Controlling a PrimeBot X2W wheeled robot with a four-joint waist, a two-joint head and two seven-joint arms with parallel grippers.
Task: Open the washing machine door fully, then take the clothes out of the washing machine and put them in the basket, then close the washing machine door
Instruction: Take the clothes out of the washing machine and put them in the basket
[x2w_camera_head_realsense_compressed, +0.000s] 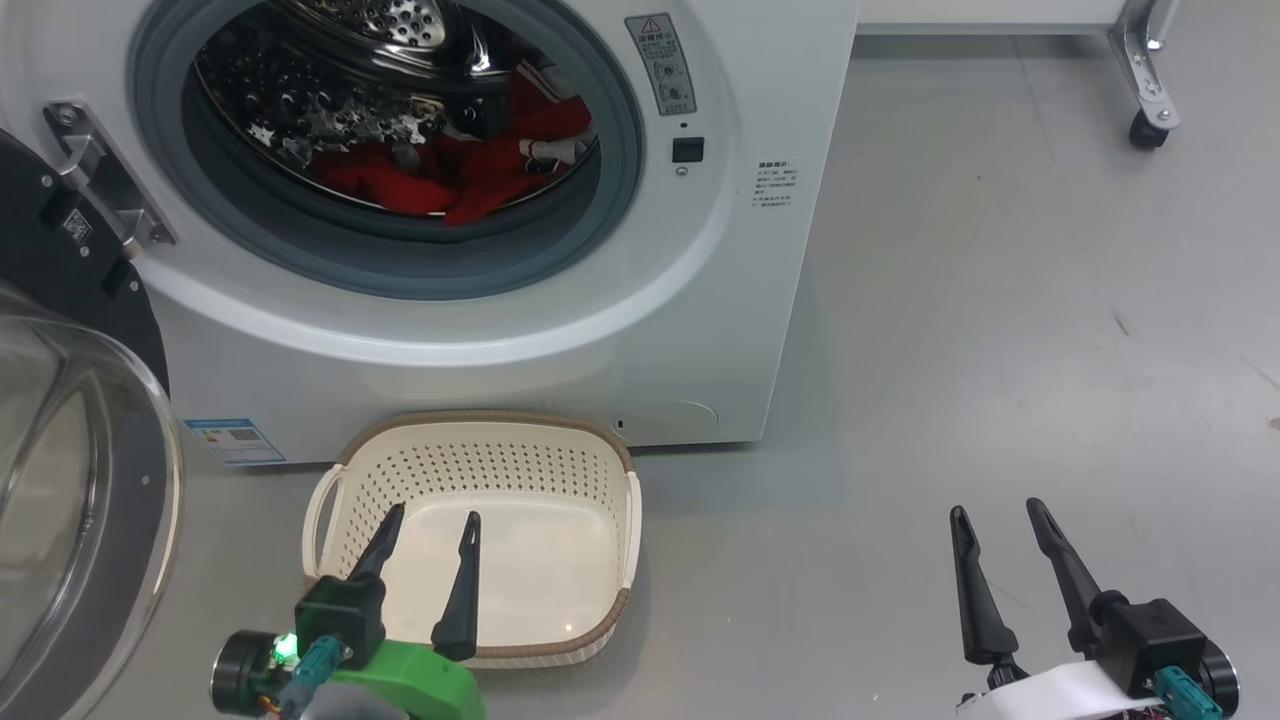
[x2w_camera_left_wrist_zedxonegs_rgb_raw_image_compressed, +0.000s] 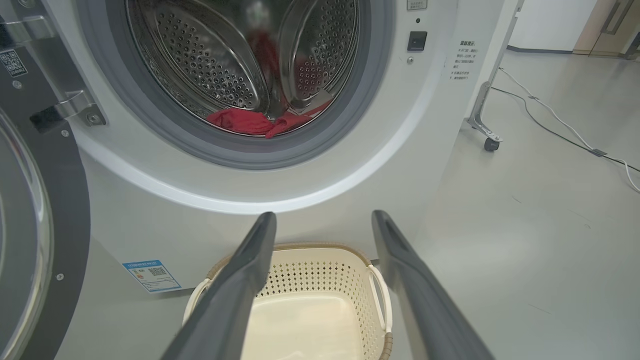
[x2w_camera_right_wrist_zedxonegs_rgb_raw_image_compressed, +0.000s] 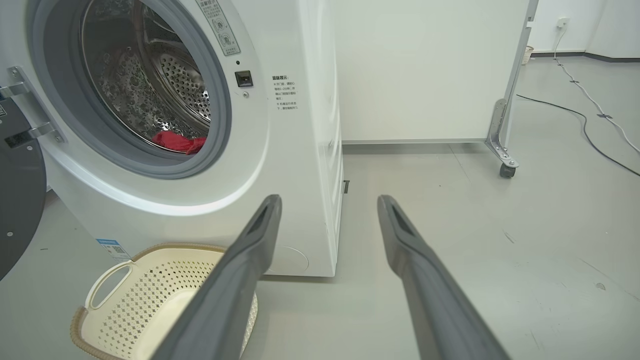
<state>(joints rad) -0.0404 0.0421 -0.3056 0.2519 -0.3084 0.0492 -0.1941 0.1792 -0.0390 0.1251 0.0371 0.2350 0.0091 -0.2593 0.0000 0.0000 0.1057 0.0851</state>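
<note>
Grey floor (x2w_camera_head_realsense_compressed: 1000, 350) by the washer (x2w_camera_head_realsense_compressed: 500, 370) carries an empty basket (x2w_camera_head_realsense_compressed: 480, 465). Its door (x2w_camera_head_realsense_compressed: 30, 230) seems swung fully open, though partly out of frame, and the red clothes (x2w_camera_head_realsense_compressed: 480, 180) lie in the drum (x2w_camera_head_realsense_compressed: 330, 100). Left claw (x2w_camera_head_realsense_compressed: 435, 513) and right claw (x2w_camera_head_realsense_compressed: 997, 507) hover spread, holding nothing.

Smooth pale grey floor (x2w_camera_head_realsense_compressed: 1000, 300), slightly glossy, w/ soft reflections & a few small dark scuff marks (x2w_camera_head_realsense_compressed: 1120, 322). Big flat white panel (x2w_camera_right_wrist_zedxonegs_rgb_raw_image_compressed: 425, 70) stands at the back on a silver metal bracket leg (x2w_camera_right_wrist_zedxonegs_rgb_raw_image_compressed: 500, 135) w/ small black caster wheel (x2w_camera_right_wrist_zedxonegs_rgb_raw_image_compressed: 507, 170). Thin white cable (x2w_camera_right_wrist_zedxonegs_rgb_raw_image_compressed: 582, 90) & thin black cable (x2w_camera_right_wrist_zedxonegs_rgb_raw_image_compressed: 575, 111) trail across the floor beyond it. Far back: plain white wall (x2w_camera_left_wrist_zedxonegs_rgb_raw_image_compressed: 540, 20) w/ dark skirting strip (x2w_camera_left_wrist_zedxonegs_rgb_raw_image_compressed: 540, 50), light wooden door (x2w_camera_left_wrist_zedxonegs_rgb_raw_image_compressed: 607, 27) to one side. Even indoor light, soft shadows.
</note>
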